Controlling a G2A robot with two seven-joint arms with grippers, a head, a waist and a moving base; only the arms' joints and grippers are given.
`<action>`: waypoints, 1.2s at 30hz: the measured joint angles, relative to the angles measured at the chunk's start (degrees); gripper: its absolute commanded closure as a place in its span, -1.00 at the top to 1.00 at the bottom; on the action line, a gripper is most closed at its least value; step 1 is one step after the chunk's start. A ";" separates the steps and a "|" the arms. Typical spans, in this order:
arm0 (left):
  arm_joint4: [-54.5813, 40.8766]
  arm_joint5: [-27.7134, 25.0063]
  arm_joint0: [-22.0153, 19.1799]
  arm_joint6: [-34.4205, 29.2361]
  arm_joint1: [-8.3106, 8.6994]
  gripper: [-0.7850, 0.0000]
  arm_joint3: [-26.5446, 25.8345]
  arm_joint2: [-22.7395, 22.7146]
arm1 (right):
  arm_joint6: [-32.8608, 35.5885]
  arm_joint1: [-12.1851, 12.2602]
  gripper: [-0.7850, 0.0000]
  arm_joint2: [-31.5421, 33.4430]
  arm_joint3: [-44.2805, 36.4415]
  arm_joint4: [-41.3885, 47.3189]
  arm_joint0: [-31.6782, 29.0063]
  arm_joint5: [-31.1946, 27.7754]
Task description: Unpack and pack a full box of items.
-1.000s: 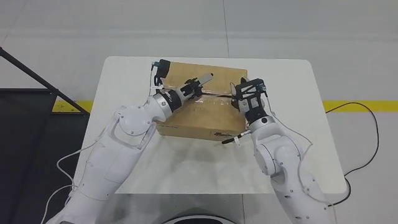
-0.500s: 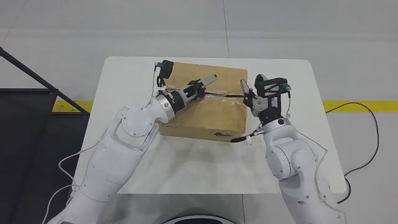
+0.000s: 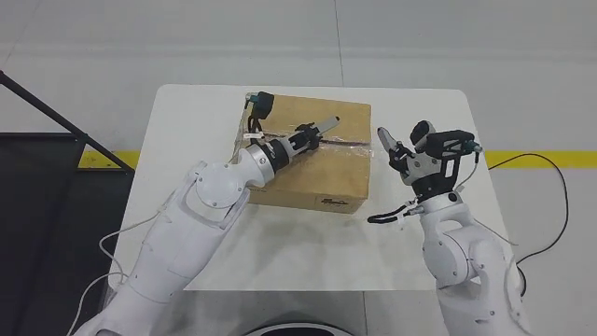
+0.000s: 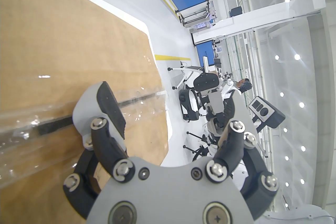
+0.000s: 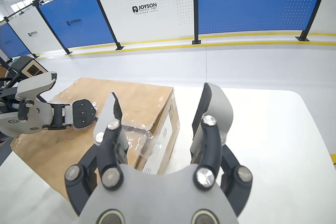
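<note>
Cardboard box [image 3: 317, 163] sits closed on the white worktop [image 3: 187, 131], roughly centred, nearer the far edge. Clear tape [image 3: 343, 146] runs along the top seam and down the box's right end; it looks wrinkled in the right wrist view [image 5: 136, 137].

Left end effector [image 3: 318, 130] is over the box top, right at the taped seam, fingers spread wide with nothing between them. In the left wrist view [image 4: 168, 104] one padded finger [image 4: 109, 107] lies over the dark seam line of the box [image 4: 65, 38]; whether it touches can't be told. The right wrist view also catches it [image 5: 60, 96] above the box top [image 5: 143, 99].

Right end effector [image 3: 403, 139] is off the box, just beside its right end, above bare worktop [image 5: 262, 117]. Fingers wide apart, holding nothing [image 5: 159, 90].
</note>
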 measured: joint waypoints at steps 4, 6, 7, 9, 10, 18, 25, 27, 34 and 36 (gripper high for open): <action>0.04 -0.83 -0.27 3.15 -0.56 1.00 -0.07 1.39 | -0.52 0.15 1.00 1.75 -0.20 2.24 -1.45 -1.46; -0.14 -0.77 -0.61 4.43 -0.90 1.00 0.26 2.32 | -0.73 0.24 1.00 2.66 -0.22 3.53 -2.10 -2.38; -0.17 -0.68 -0.79 4.86 -1.05 1.00 0.47 2.75 | -0.82 0.27 1.00 3.04 -0.21 4.04 -2.35 -2.76; -0.18 -0.48 -1.21 5.82 -1.41 1.00 1.05 3.81 | -1.08 0.35 1.00 3.91 -0.18 5.19 -2.87 -3.57; -0.15 -0.41 -1.39 6.22 -1.57 1.00 1.32 4.26 | -1.21 0.39 1.00 4.27 -0.18 5.69 -3.09 -3.91; -0.16 0.05 -3.01 9.89 -3.12 1.00 3.94 8.08 | -2.41 0.69 1.00 7.61 0.19 9.85 -5.14 -6.53; -0.44 -0.01 -4.44 12.52 -4.57 1.00 5.88 11.10 | -2.84 1.03 1.00 10.47 0.85 12.88 -6.79 -9.32; -0.47 -0.37 -4.73 13.22 -5.00 1.00 6.14 11.95 | -2.93 1.11 1.00 11.06 1.10 13.38 -7.07 -9.84; -0.48 -0.47 -6.19 14.30 -6.41 1.00 8.34 14.37 | -2.11 1.36 1.00 12.39 2.11 15.74 -7.49 -11.45; -0.62 -0.70 -6.41 14.61 -6.75 1.00 8.56 14.67 | -0.68 1.45 1.00 12.75 2.77 17.81 -7.15 -12.05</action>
